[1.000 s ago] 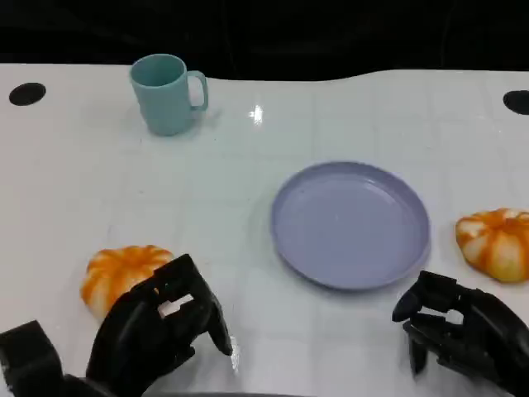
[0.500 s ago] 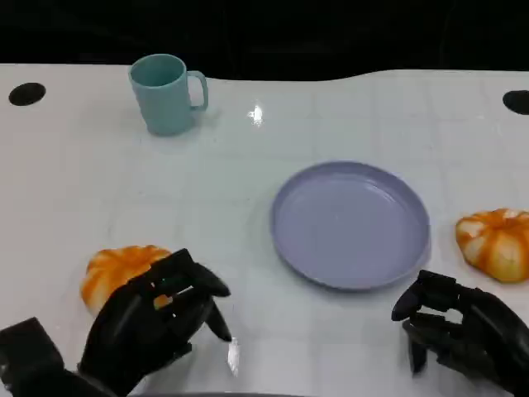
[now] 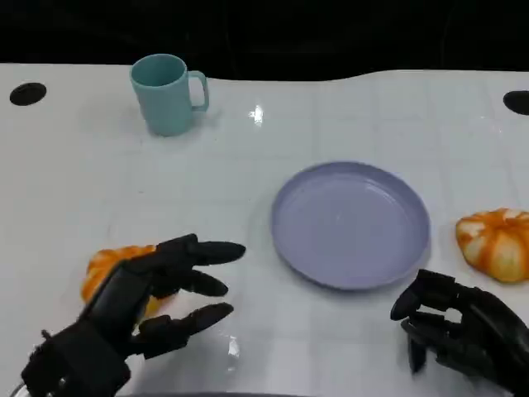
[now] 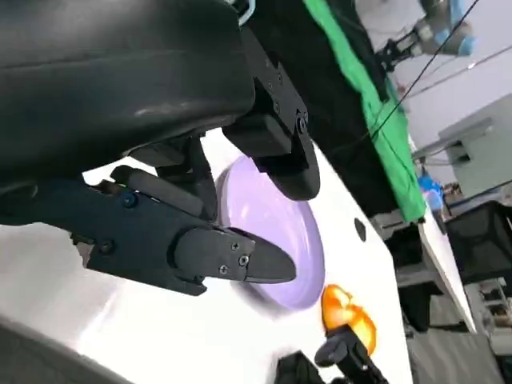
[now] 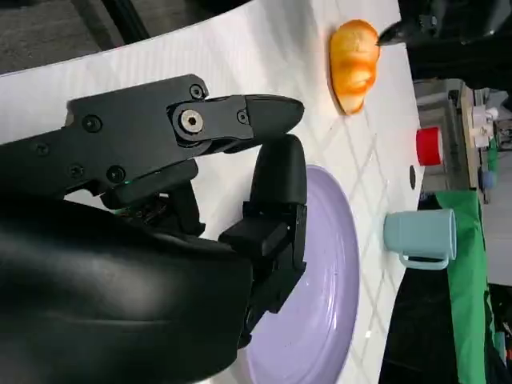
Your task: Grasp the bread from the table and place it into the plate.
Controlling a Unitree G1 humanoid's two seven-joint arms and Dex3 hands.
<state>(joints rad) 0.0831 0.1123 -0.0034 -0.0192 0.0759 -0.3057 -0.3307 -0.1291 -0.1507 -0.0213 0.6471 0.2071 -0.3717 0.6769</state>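
Two orange breads lie on the white table: one (image 3: 107, 263) at the left, one (image 3: 496, 241) right of the lavender plate (image 3: 351, 223). My left hand (image 3: 140, 310) hovers at the left bread's near right side with fingers spread towards the plate, covering part of the bread; contact cannot be told. It holds nothing. My right hand (image 3: 459, 331) sits at the front right, fingers curled in on nothing, just below the plate's rim. The left wrist view has the left hand (image 4: 160, 160), plate (image 4: 272, 232) and right bread (image 4: 348, 312). The right wrist view has the right hand (image 5: 160, 200), plate (image 5: 320, 312) and left bread (image 5: 356, 54).
A teal cup (image 3: 168, 93) stands at the back left, also seen as the cup (image 5: 420, 236) in the right wrist view, with a red object (image 5: 430, 146) beyond the table. Black holes mark the table's far corners (image 3: 27, 93).
My left hand's fingers have uncurled and spread out towards the plate, covering a bit more of the left bread. The right hand, breads and plate have not moved.
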